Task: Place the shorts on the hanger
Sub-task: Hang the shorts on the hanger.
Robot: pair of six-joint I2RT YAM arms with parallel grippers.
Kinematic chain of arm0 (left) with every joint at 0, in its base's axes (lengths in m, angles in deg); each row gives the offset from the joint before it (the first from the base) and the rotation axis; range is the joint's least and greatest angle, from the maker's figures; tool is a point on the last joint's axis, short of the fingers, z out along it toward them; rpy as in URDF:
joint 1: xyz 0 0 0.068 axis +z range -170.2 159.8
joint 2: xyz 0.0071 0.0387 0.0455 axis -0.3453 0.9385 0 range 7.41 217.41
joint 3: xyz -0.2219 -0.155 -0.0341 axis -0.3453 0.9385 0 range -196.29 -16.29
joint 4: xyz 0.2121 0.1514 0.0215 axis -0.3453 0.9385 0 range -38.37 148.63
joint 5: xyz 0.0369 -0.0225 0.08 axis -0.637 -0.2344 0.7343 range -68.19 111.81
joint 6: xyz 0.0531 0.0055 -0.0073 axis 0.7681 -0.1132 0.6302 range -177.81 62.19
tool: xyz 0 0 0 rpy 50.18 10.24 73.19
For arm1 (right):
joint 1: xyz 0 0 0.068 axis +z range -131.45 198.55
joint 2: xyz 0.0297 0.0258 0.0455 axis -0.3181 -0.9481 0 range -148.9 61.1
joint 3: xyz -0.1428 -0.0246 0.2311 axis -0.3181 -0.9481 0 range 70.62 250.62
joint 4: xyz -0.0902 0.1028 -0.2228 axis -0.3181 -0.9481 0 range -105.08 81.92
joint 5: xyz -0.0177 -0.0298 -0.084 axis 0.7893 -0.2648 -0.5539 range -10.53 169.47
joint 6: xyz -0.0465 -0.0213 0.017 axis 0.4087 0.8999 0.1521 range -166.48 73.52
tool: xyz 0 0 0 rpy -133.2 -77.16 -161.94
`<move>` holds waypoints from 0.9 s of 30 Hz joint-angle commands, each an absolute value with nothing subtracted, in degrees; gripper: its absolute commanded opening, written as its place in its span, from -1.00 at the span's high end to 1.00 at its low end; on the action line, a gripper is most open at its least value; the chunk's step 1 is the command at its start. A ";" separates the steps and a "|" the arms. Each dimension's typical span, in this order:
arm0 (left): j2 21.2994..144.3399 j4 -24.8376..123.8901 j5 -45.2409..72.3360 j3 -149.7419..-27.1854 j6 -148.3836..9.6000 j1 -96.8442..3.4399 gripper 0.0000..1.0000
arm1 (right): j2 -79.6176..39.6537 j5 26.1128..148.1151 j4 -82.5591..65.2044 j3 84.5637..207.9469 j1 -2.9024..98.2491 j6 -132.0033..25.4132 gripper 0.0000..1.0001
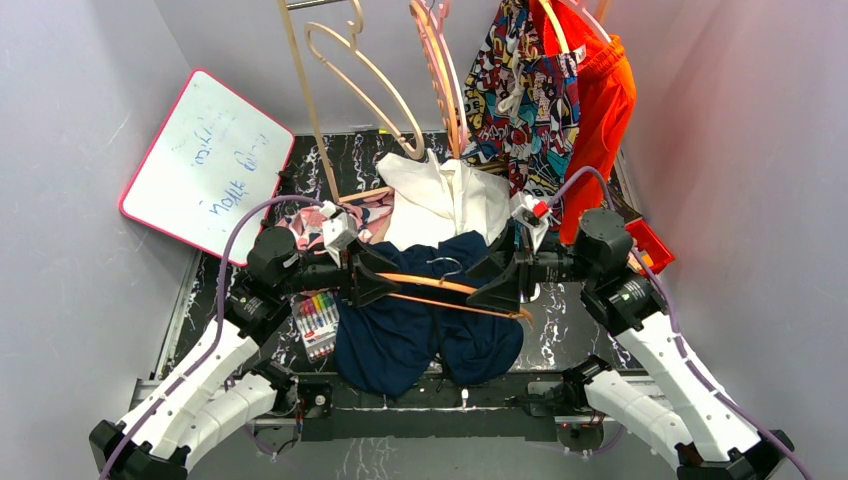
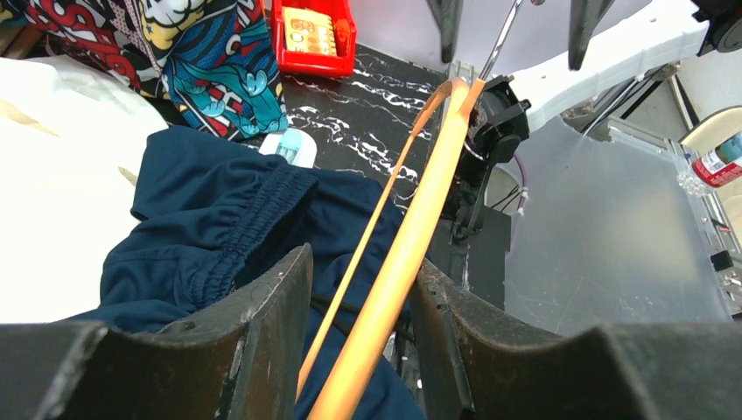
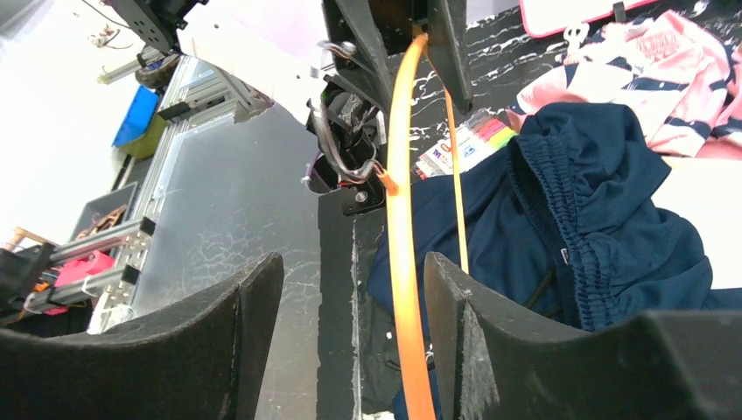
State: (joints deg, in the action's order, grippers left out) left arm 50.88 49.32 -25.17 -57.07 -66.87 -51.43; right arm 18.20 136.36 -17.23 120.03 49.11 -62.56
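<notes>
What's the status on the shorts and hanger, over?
Left claw shut on hanger, right claw open around its other end. Navy shorts bunched beneath it, not yet hung. White garment crowds their far edge.

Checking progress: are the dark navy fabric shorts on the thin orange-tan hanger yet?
Off. The shorts lie bunched on the table, the hanger bare above them.

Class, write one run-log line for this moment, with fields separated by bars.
left gripper shut on hanger | right gripper open around hanger | hanger held above shorts | shorts crumpled on table, not yet hung
</notes>
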 commanded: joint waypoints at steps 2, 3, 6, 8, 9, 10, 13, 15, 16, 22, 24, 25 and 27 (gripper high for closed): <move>50.17 41.48 -25.02 -57.21 -70.65 -51.31 1.00 | 15.78 135.05 -11.88 122.83 50.19 -64.17 -0.38; 50.02 40.38 -24.79 -56.98 -71.25 -51.32 1.00 | 15.47 134.80 -11.35 122.56 50.52 -64.25 -0.38; 49.69 38.43 -24.27 -56.49 -72.70 -51.32 1.00 | 14.83 133.41 -9.37 121.98 52.20 -64.42 -0.36; 49.75 37.94 -24.16 -56.59 -73.10 -51.31 1.00 | 14.40 131.94 -8.27 121.90 53.96 -64.01 -0.35; 49.87 38.04 -24.24 -56.99 -73.10 -51.32 1.00 | 14.08 131.09 -7.75 122.07 54.94 -63.70 -0.34; 50.04 38.13 -24.27 -57.39 -73.18 -51.26 1.00 | 13.77 129.92 -7.66 122.36 56.12 -63.21 -0.33; 50.68 38.44 -24.26 -58.22 -73.44 -51.29 1.00 | 12.39 127.01 -7.23 123.56 59.88 -61.60 -0.30; 50.82 38.41 -24.27 -58.35 -73.67 -51.31 1.00 | 11.63 123.98 -7.43 124.40 62.24 -59.64 -0.26; 50.79 38.30 -24.25 -58.37 -73.78 -51.32 1.00 | 11.31 122.79 -8.00 124.94 63.32 -58.68 -0.24; 50.49 38.18 -24.43 -58.34 -74.60 -51.31 1.00 | 10.99 119.20 -8.23 125.09 64.84 -56.02 0.07; 50.40 38.11 -24.51 -58.31 -74.77 -51.27 1.00 | 11.22 118.49 -7.49 124.53 64.96 -56.06 0.12; 50.39 38.05 -24.58 -58.32 -74.89 -51.26 1.00 | 11.40 118.11 -7.09 124.19 65.03 -56.10 0.14; 50.35 37.94 -24.60 -58.31 -75.03 -51.32 1.00 | 11.88 117.22 -5.74 123.42 65.13 -56.38 0.16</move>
State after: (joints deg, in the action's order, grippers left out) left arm 51.14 40.95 -24.28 -56.41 -74.43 -51.43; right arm 10.29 119.50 -11.13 122.48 64.50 -57.57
